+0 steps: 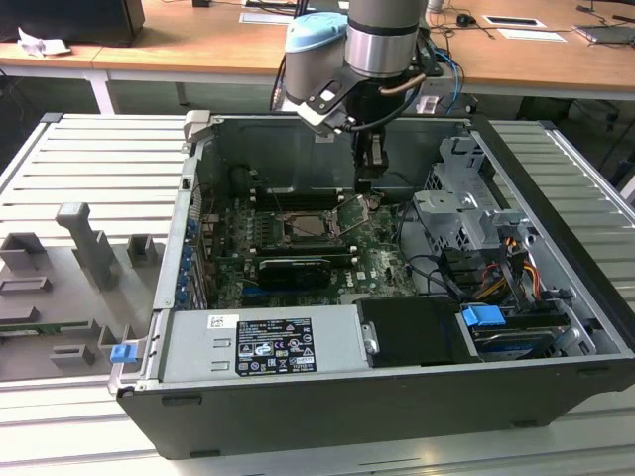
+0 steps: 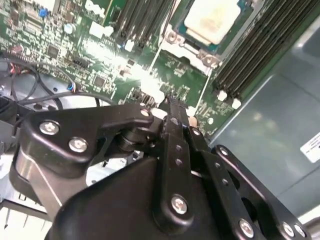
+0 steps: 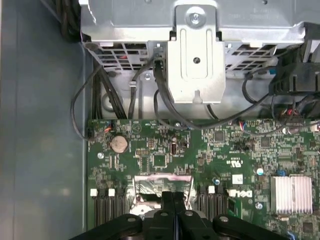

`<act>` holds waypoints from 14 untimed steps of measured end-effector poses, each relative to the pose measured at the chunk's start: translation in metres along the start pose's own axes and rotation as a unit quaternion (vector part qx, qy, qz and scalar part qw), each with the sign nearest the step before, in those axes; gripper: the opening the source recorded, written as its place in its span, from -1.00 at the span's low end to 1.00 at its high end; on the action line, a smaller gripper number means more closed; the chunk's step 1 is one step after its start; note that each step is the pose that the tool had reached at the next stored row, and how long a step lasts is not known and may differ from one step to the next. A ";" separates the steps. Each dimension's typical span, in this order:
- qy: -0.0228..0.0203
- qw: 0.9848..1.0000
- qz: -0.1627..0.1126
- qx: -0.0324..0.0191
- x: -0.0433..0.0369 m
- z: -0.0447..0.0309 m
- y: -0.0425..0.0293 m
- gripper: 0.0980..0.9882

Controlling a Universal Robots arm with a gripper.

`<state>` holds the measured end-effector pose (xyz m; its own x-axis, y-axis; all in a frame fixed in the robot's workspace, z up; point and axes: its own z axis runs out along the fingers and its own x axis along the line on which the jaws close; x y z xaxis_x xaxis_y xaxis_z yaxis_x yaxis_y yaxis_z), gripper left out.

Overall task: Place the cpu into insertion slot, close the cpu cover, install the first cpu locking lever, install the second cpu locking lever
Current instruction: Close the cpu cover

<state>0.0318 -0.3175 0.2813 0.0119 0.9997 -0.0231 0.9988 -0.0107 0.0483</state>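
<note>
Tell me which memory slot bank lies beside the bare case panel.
The bank between the cpu and the grey panel; the other bank has green board beyond it.

A robotics lab or workshop: a robot arm (image 1: 382,40) hangs over an open computer case (image 1: 327,407) on a ribbed metal table (image 1: 89,164) with grey fixture blocks (image 1: 87,246), and wooden desks (image 1: 189,45) behind carry loose papers (image 1: 531,35).

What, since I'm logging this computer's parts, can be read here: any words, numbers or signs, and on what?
Little can be quoted.
Label on the power supply box: print too small to read.
Sticker on the case wall: too small to read.
White markings on the circuit board: "DELL"; the rest too small to read reliably.
</note>
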 end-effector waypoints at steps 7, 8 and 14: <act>-0.004 1.000 0.000 0.001 0.0010 0.0137 0.0157 -0.98; -0.004 1.000 0.000 0.001 0.0012 0.0148 0.0184 -0.98; -0.006 1.000 -0.001 0.001 0.0058 0.0272 0.0276 -0.98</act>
<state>0.0607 -0.3126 0.2553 0.0110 0.9993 -0.0354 0.9989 -0.0093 0.0456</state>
